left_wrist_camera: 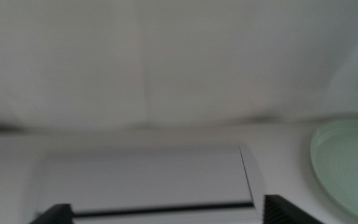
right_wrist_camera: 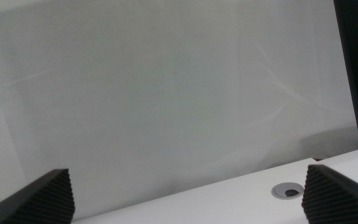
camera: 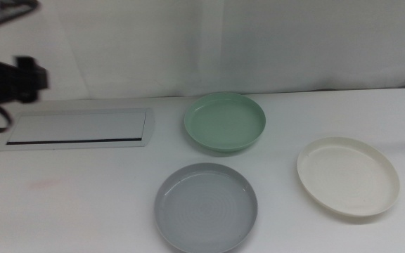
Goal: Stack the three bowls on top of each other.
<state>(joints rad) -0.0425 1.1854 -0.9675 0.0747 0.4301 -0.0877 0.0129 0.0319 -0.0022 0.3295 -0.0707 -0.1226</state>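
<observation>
Lay apart on the white worktop (camera: 83,211), all three unstacked: shallow round mint-green plastic bowl (camera: 224,122) near the back edge, shallow round grey plastic bowl (camera: 205,207) at the front edge, shallow round white plastic bowl (camera: 348,176) toward the right edge. Hovered over the flat rectangular silver panel (camera: 76,128) near the left edge, the left gripper (left_wrist_camera: 166,214), jaws spread wide and empty. Waited off the right edge, the right gripper (right_wrist_camera: 188,199), likewise spread and empty. Probably best begun by pinching one rim squarely, lifting level, then centring over a neighbour before release.

Bright, even light with faint shadows; left wrist view is motion-blurred throughout.
</observation>
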